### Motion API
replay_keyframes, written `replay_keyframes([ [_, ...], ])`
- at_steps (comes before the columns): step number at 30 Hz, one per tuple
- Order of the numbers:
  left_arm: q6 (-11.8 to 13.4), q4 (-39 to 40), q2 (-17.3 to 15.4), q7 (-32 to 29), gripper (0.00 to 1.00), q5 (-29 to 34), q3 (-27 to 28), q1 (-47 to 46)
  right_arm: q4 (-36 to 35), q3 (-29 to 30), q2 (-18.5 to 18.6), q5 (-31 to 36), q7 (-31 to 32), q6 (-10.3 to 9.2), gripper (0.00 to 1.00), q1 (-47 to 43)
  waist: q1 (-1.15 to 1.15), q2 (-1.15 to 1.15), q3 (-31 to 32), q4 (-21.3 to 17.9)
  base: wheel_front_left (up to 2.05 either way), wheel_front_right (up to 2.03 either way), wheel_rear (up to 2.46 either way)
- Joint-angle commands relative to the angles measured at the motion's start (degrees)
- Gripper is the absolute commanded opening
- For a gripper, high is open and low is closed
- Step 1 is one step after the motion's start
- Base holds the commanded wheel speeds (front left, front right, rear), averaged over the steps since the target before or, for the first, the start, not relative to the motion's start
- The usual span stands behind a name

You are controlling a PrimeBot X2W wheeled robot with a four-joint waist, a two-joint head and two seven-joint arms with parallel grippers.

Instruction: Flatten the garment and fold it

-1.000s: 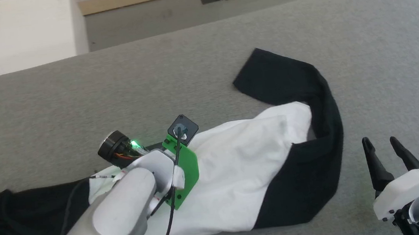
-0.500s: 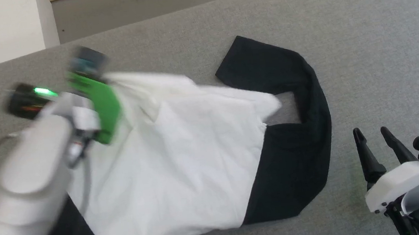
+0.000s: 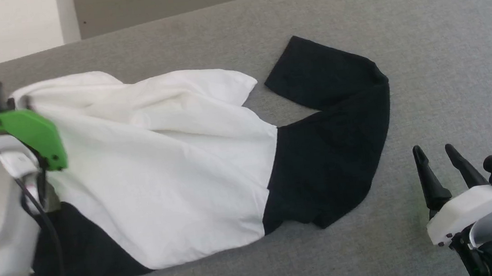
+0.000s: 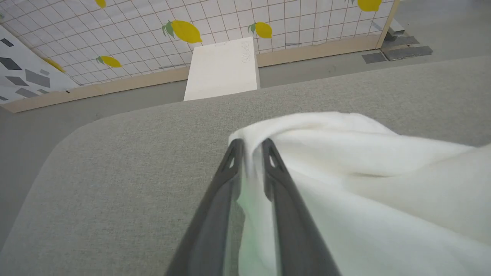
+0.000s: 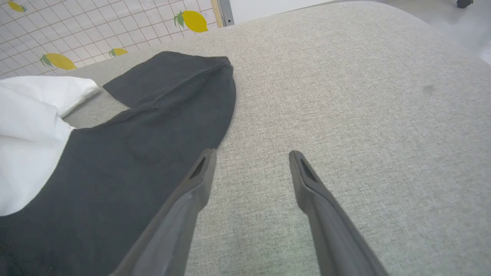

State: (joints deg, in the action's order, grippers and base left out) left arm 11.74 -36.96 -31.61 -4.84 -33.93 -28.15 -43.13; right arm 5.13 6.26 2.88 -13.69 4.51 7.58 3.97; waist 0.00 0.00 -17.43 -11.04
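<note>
Grey cushion (image 3: 399,26): one garment (image 3: 162,165); left pincer (image 4: 249,142) grasping white edge, right pincer (image 5: 251,152) released.

The garment (image 3: 162,165) is soft matt cloth, the tabletop (image 5: 345,96) is covered in coarse grey woven fabric, and the fingers (image 5: 180,214) of the right gripper (image 5: 252,152) look like smooth, faintly sheened dark plastic

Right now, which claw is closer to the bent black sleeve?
Right. The right claw is open beside the sleeve, not touching; the left claw pinches the white edge of the garment, far across.
</note>
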Motion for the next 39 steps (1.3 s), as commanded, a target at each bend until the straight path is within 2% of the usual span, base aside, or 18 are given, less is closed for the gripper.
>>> replay_keyframes([
  [1, -0.7, 0.4, 0.8, 1.7, 1.00, -0.3, 0.1, 1.1, 0.0, 0.1, 0.0, 0.4, -0.1, -0.09, 1.00, 0.9, 0.00, 0.00, 1.0, 1.1, 0.00, 0.00, 0.00],
  [6, -0.1, 4.2, 3.7, 11.9, 1.00, -2.8, 3.0, 6.4, -0.5, -0.3, 0.0, 0.8, 1.1, -0.09, 1.00, -0.2, 0.00, 0.00, 4.0, 3.4, 0.00, 0.00, 0.00],
  [9, 1.5, 9.2, 5.5, 17.5, 1.00, -4.4, 5.3, 12.1, -1.4, -0.7, 0.0, 0.7, 1.9, -0.09, 1.00, -1.5, 0.00, 0.00, 5.8, 4.8, 0.00, 0.00, 0.00],
  [10, 3.2, 14.5, 7.2, 19.3, 1.00, -5.6, 8.0, 18.5, -2.2, -0.8, 0.0, 0.7, 2.8, -0.09, 1.00, -2.8, 0.00, 0.00, 7.1, 6.1, 0.00, 0.00, 0.00],
  [15, 7.2, 23.7, 10.3, 19.8, 1.00, -5.1, 10.7, 30.2, -3.7, -0.8, 0.0, 1.1, 4.5, -0.09, 1.00, -4.6, 0.00, 0.00, 8.6, 7.9, 0.00, 0.00, 0.00],
  [19, 10.5, 27.6, 11.5, 19.8, 1.00, -4.5, 11.7, 37.7, -4.7, -0.9, 0.0, 1.2, 5.5, -0.09, 1.00, -5.4, 0.00, 0.00, 9.4, 8.7, 0.00, 0.00, 0.00],
  [22, 13.0, 29.9, 11.3, 17.5, 1.00, -4.8, 11.4, 42.2, -5.3, -1.1, 0.0, 1.3, 6.0, -0.09, 1.00, -5.8, 0.00, 0.00, 9.7, 9.1, 0.00, 0.00, 0.00],
  [27, 14.5, 32.2, 10.8, 11.3, 1.00, -7.7, 11.1, 45.5, -5.8, -1.3, 0.0, 1.2, 6.4, -0.09, 1.00, -6.1, 0.00, 0.00, 9.4, 9.7, 0.00, 0.00, 0.00],
  [34, 13.8, 30.0, 11.0, 3.6, 1.00, -11.6, 10.2, 43.6, -6.0, -2.2, 0.0, 1.2, 6.9, -0.09, 1.00, -6.0, 0.00, 0.00, 8.6, 9.0, 0.00, 0.00, 0.00],
  [39, 12.9, 27.1, 11.3, 1.5, 1.00, -13.7, 11.0, 41.3, -6.2, -2.5, 0.0, 1.3, 7.1, -0.09, 1.00, -5.8, 0.00, 0.00, 7.9, 7.4, 0.00, 0.00, 0.00],
])
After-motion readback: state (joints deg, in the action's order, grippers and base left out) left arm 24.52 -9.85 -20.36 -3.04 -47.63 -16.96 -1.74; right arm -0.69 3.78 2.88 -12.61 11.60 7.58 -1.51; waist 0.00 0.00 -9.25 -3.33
